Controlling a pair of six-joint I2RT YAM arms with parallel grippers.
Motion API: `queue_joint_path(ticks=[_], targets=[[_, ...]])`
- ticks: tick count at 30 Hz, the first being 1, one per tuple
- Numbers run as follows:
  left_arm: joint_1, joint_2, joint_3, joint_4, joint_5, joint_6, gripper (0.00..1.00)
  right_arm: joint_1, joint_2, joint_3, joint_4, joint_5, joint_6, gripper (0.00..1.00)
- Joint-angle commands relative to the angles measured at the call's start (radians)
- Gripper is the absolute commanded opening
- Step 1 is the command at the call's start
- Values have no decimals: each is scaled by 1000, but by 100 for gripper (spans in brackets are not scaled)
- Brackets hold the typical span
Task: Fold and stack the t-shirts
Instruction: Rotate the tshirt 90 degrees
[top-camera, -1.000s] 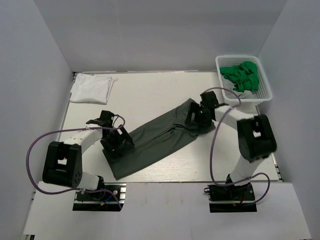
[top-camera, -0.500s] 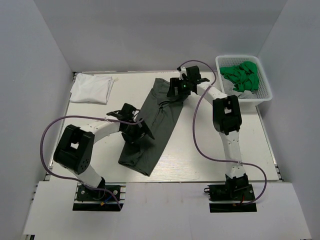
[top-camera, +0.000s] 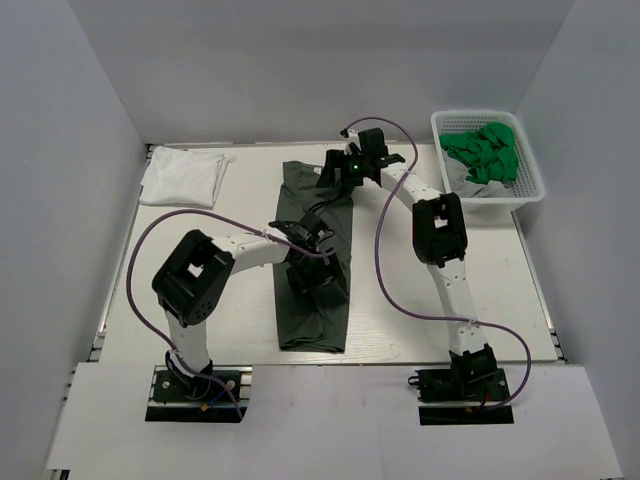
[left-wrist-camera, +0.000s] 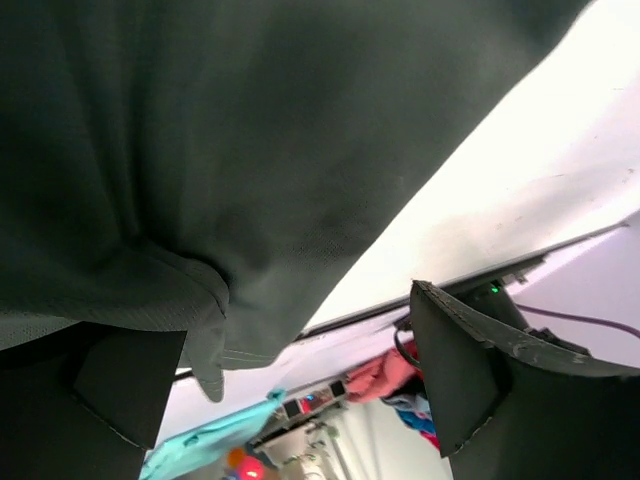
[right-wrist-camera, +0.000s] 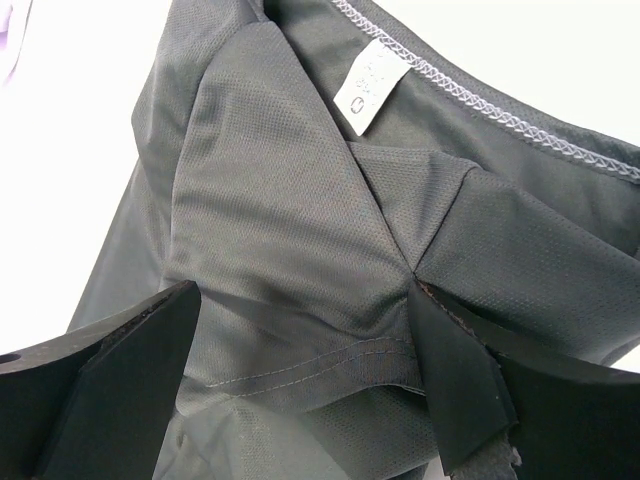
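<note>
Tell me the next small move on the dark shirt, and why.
Probably lower the open right claw and close it on the collar end of the dark olive-grey cloth t-shirt. It lies as a long narrow strip; the left claw also stands open over it, so a half fold seems not yet done.

L arm (top-camera: 250, 245) & R arm (top-camera: 450, 290): white links, chunky black joints, looping purple cables (top-camera: 381, 265), black base plates (top-camera: 195, 388), matte-black wedge fingers (right-wrist-camera: 120, 370).

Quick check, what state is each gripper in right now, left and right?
Left gripper: open, at the dark shirt, nothing clamped.
Right gripper: open, over the same shirt's collar end.
</note>
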Motion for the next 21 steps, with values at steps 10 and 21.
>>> queue_joint_path(ticks=[10,21], targets=[[-64,-141,173,-312,-223,170,100,-8,-162,-40,-135,246,-49,90],[-53,-527,-123,-445,-309,175,100,26,-436,-245,-317,459,-48,90]])
